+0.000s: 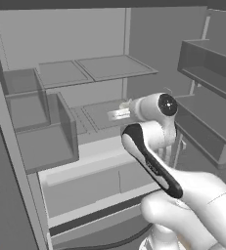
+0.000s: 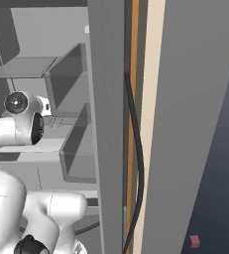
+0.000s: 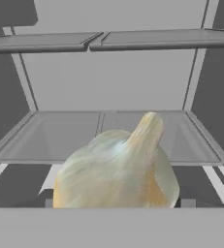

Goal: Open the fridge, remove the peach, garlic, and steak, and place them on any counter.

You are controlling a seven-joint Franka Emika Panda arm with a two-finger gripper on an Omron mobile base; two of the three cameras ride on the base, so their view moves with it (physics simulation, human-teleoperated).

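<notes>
Hand view puts the garlic (image 3: 116,167) close at six o'clock, before the fridge (image 1: 100,44) shelves; whether the fingers clasp it or only bracket it I cannot tell. Doors are open, so that step is done. Inside, the shelves look bare, with no peach or steak in sight. Judging so, garlic has yet to reach the bench.

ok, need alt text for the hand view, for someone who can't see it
A pale garlic bulb, stem tip pointing up, sits very close to the camera at the bottom centre, inside the open fridge. Behind it a grey shelf runs back to the rear wall, with another shelf above. Whether the garlic is gripped cannot be told from this view.
</notes>
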